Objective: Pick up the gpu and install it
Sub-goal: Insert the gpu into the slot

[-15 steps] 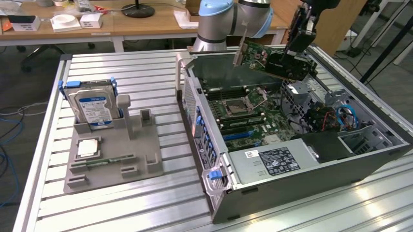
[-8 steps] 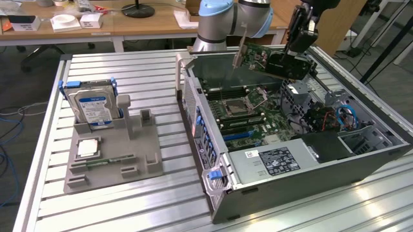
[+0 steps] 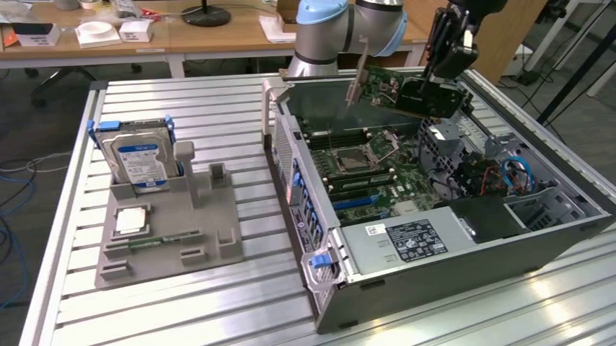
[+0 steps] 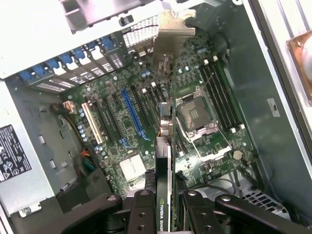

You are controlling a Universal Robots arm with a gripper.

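Above the open grey metal computer case [image 3: 462, 270], your black two-fingered pincer [image 3: 435, 95] was clamped on the gpu [image 3: 394, 88], a thin dark-green circuit card with a long silver metal bracket [image 3: 356, 85] at one end. You held the card tilted, bracket end toward the exterior view's left, up near the case's far rim and clear of the green motherboard [image 3: 371, 176] below it. From the wrist view you looked along the card [image 4: 165, 161] edge-on, with the pincer [image 4: 165, 214] closed on it and a dark finger [image 4: 141, 212] pressed against each face. Under it lay the motherboard [image 4: 122, 141] with its long blue expansion slot [image 4: 132, 114] and the square silver processor socket [image 4: 195, 117]; the card touched neither. On the slatted aluminium table [image 3: 192, 108], toward the exterior view's left and well apart from the case, a grey plastic parts holder [image 3: 216, 216] carried an upright silver hard drive with a blue-white label [image 3: 140, 158], a square processor chip [image 3: 130, 220] and a narrow green memory stick [image 3: 154, 243].
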